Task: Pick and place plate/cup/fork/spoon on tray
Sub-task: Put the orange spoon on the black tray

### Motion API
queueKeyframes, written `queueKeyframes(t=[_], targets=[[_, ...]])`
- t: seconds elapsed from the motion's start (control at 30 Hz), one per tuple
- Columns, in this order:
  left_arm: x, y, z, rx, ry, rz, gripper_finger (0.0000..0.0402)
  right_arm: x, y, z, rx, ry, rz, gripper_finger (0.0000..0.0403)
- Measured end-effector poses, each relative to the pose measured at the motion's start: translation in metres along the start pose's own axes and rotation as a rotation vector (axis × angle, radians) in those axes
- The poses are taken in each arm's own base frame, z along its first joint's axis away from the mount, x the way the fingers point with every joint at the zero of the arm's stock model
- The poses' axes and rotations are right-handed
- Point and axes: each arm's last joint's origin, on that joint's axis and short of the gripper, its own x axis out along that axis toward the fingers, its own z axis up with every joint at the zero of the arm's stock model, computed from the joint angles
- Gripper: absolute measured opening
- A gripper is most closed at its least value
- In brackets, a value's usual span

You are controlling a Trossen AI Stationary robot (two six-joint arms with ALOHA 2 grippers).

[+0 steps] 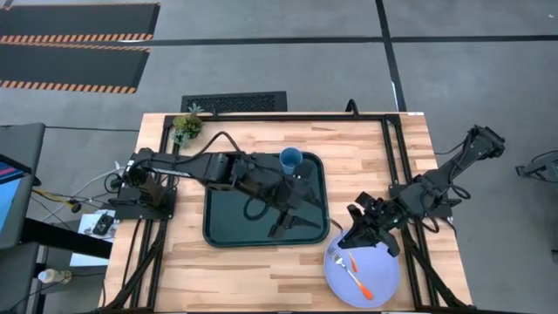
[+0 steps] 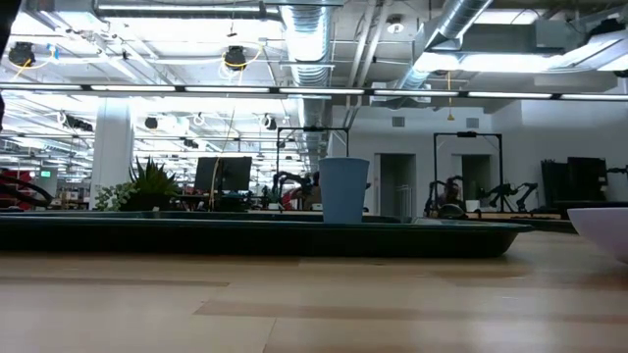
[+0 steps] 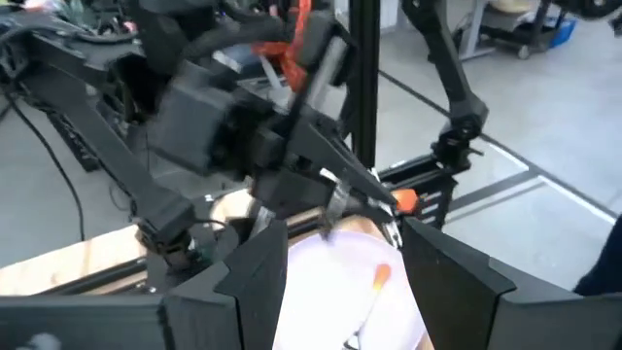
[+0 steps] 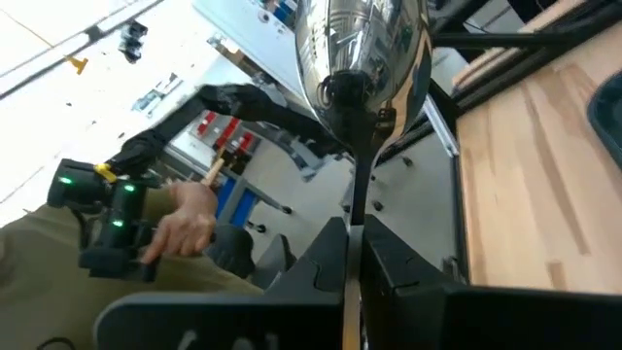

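The dark green tray [image 1: 218, 228] lies mid-table. The small blue cup [image 1: 290, 159] stands upright in the tray's far right corner, and also shows in the low view [image 2: 343, 191]. The lavender plate [image 1: 384, 277] lies near the table's near right corner, with the orange-handled fork [image 1: 357, 277] lying on it. My right gripper [image 1: 353, 247] is over the plate's far edge, shut on the spoon [image 4: 364, 58]. My left gripper [image 1: 295, 225] is open and empty over the tray's near right part, and its fingers [image 3: 262, 287] face the plate [image 3: 335, 301]. My right gripper pinches the spoon between its two fingers, on the slim stem just behind the bowl [image 4: 356, 209]. The spoon lies across the fingers, and its silver bowl [image 4: 364, 58] sticks out on one side. The bowl is lifted clear and touches nothing.
A small potted plant [image 1: 187, 125] stands at the table's far left corner. Black frame rails [image 1: 388, 148] run along the table's edges. In the right wrist view, a person's hand [image 4: 185, 219] holds a controller beyond the table.
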Motion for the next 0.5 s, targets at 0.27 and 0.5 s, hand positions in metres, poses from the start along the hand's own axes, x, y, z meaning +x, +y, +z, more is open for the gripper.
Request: queueKeyframes(t=[0.27,0.5], targets=[[0.000,0.000,0.005,0.038,-0.041,0.037,0.0185,0.001,-0.002,0.000,-0.010,0.002,-0.012,0.0022],[0.017,0.005,-0.007,0.037,-0.014,0.010,0.0152,0.001,-0.005,0.005,-0.009,0.007,-0.005,0.0023]])
